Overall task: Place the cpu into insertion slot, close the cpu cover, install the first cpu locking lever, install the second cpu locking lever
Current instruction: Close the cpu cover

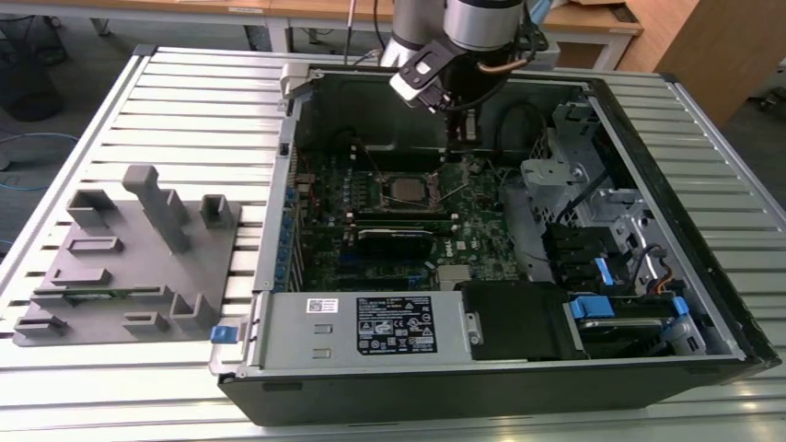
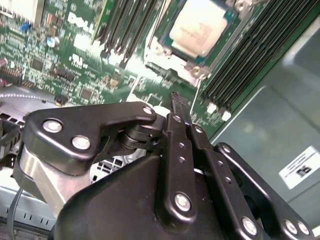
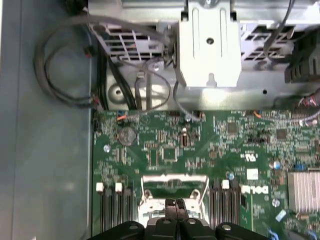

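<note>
Inside the open black computer case (image 1: 491, 401), the silver-grey square cpu (image 2: 200, 30) was seated. The black gripper (image 3: 175, 204) was poised above with jaws closed, empty. The cover step was judged in hand.

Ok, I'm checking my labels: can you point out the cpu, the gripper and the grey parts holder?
cpu (image 2: 201, 29): second wrist view, middle of its silver top.
gripper (image 3: 175, 202): first wrist view, where its shut fingertips meet.
grey parts holder (image 1: 138, 272): exterior view, bare part of its base.
</note>
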`<state>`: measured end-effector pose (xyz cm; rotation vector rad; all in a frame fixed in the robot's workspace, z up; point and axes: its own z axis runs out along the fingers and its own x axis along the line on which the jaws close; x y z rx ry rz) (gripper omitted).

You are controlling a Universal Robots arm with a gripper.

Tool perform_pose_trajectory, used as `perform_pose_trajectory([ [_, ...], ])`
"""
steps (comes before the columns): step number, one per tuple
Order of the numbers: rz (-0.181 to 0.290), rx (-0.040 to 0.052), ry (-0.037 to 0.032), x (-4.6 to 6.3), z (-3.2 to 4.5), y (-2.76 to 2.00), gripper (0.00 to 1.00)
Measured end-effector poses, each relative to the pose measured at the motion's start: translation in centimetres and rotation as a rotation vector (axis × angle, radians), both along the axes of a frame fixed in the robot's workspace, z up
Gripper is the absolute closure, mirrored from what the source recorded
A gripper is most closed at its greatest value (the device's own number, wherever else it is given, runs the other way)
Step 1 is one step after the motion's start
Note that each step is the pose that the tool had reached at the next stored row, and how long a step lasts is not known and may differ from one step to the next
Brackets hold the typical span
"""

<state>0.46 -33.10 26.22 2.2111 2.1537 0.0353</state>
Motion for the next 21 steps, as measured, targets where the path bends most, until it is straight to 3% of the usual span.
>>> perform_pose_trajectory([
  [21,0.000,0.0001,0.0000,3.9,-0.06,0.00,0.90],
])
